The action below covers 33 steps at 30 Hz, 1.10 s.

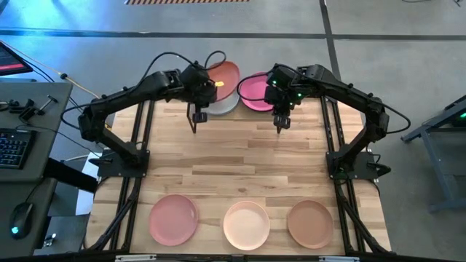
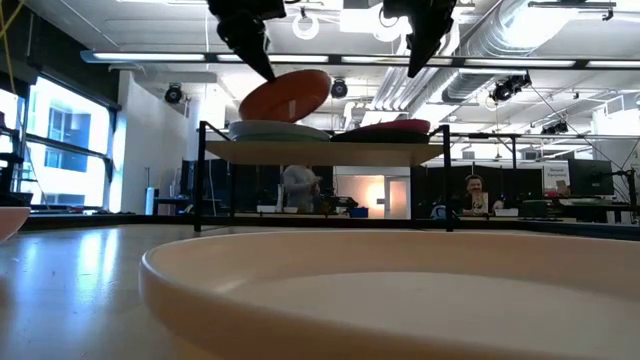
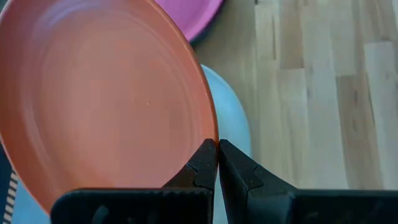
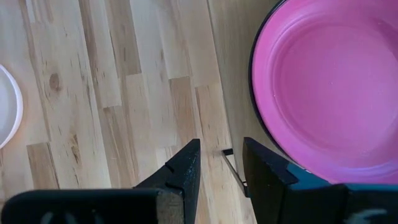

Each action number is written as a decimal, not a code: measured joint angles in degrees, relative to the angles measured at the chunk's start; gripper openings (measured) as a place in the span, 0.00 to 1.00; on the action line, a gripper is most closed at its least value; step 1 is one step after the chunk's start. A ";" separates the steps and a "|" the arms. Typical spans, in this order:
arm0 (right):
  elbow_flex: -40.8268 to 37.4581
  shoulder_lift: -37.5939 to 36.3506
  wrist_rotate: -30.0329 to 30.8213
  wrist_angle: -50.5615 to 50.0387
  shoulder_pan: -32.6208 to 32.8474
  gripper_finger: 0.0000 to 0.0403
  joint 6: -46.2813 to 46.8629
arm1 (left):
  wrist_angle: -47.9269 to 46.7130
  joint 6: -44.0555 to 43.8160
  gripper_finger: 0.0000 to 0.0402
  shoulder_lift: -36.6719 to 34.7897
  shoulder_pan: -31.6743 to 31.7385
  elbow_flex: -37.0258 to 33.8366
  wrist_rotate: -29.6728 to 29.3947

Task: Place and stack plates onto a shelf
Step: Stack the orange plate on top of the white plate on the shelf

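The orange plate [image 3: 106, 99] is tilted above a stack topped by a pale mint plate [image 3: 231, 109] on the left half of the shelf [image 2: 325, 152]. My left gripper [image 3: 217, 163] is shut on the orange plate's rim. The magenta plate [image 4: 329, 81] lies on a dark plate's rim [image 4: 251, 59] on the shelf's right half [image 1: 255, 91]. My right gripper [image 4: 221, 165] is open and hovers above the shelf's near edge beside the magenta plate, touching nothing. Pink [image 1: 173, 218], cream [image 1: 246, 224] and tan-brown [image 1: 311, 223] plates lie flat along the table's near edge. My left gripper pinches the orange plate's rim [image 3: 213, 142] between its two fingers, coming from above and pointing down [image 2: 262, 62]. The plate slants, its left edge [image 2: 246, 110] low over the stack and its right edge raised. Whether that low edge touches the stack I cannot tell.
The shelf stands at the table's far edge on thin black legs [image 1: 195, 120], [image 1: 280, 120]. Bare wooden tabletop [image 1: 237, 164] stretches between the shelf and the three near plates. The cream plate's rim [image 2: 400, 255] fills the low view's foreground. People sit in the room behind.
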 joint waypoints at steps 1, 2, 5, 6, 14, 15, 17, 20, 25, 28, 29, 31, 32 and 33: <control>0.00 0.00 0.00 0.00 0.00 0.25 -0.01 | -0.70 -0.01 0.00 0.00 -0.01 0.00 0.10; 0.00 0.00 0.00 0.00 0.00 0.25 -0.05 | -1.72 -0.01 0.00 0.00 -0.01 -0.01 0.24; 0.00 0.00 0.00 0.00 0.00 0.25 -0.11 | -4.03 -0.03 0.00 0.00 0.01 -0.01 0.23; 0.00 0.00 0.00 0.00 0.00 0.25 -0.11 | -4.19 -0.05 0.00 0.00 0.03 -0.01 0.23; 0.00 0.00 0.00 0.00 0.00 0.25 0.07 | -4.45 -1.90 0.00 0.33 -0.26 -0.01 1.56; 0.00 -0.01 0.00 0.00 -0.01 0.25 0.32 | -4.46 -2.40 0.00 0.69 -0.61 -0.01 1.20; 0.00 0.00 0.00 0.00 -0.01 0.25 0.48 | -4.91 -3.29 0.00 1.34 -0.78 -0.12 0.78; 0.00 0.00 0.00 -0.27 0.00 0.25 0.50 | -4.98 -3.48 0.00 2.44 -1.51 -0.10 -0.09; 0.00 0.00 -0.07 -0.90 -0.01 0.25 0.50 | -5.09 -3.73 0.00 3.45 -1.71 -0.10 -2.37; 0.00 0.00 -0.22 -1.18 0.00 0.25 0.50 | -5.45 -4.12 0.00 3.55 -1.70 -0.10 -2.48; 0.00 0.00 -0.22 -1.18 -0.02 0.25 0.50 | -5.40 -4.12 0.00 3.50 -1.71 -0.10 -2.49; 0.00 0.00 -0.22 -1.28 0.00 0.25 0.50 | -5.42 -4.17 0.00 3.53 -1.74 -0.10 -2.48; 0.00 0.00 -0.23 -1.29 -0.01 0.25 0.52 | -5.42 -4.42 0.00 3.54 -1.74 -0.10 -2.48; 0.00 0.00 -0.23 -1.29 -0.01 0.25 0.51 | -5.39 -4.84 0.01 3.54 -1.74 -0.10 -2.48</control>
